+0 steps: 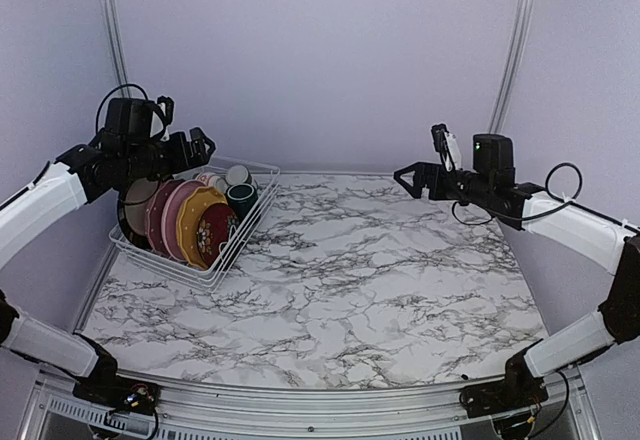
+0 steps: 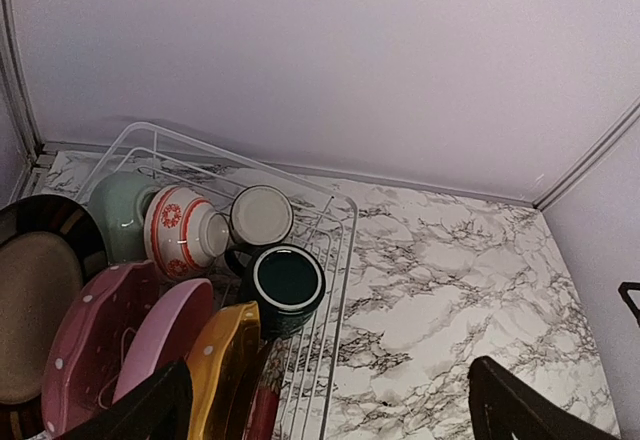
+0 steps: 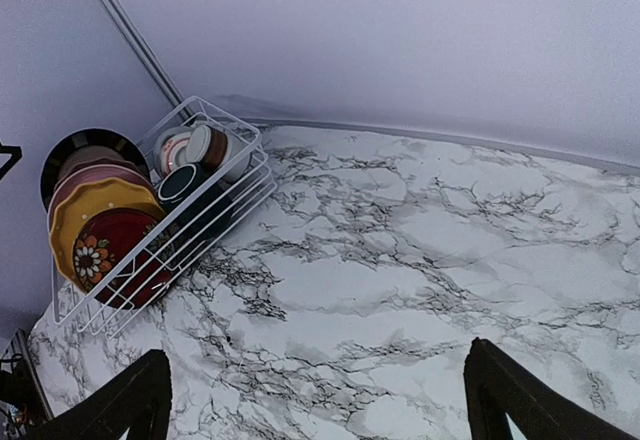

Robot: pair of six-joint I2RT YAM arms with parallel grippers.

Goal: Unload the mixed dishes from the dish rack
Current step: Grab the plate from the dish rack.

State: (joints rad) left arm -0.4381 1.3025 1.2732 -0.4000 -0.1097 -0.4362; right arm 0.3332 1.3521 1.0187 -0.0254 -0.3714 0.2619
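Both grippers gape empty, the dish rack (image 1: 160, 263) of plates (image 1: 185, 222) just below the left gripper (image 1: 205, 145), far from the right gripper (image 1: 420, 160).

I can read no text, number, brand or label anywhere in my camera views. Inside the dish rack (image 1: 250, 222) there is only decoration without letters. This is a flower painted on the dark red plate (image 3: 110, 255) and red ornaments on a pale cup (image 2: 180, 230) at the rack's far end.
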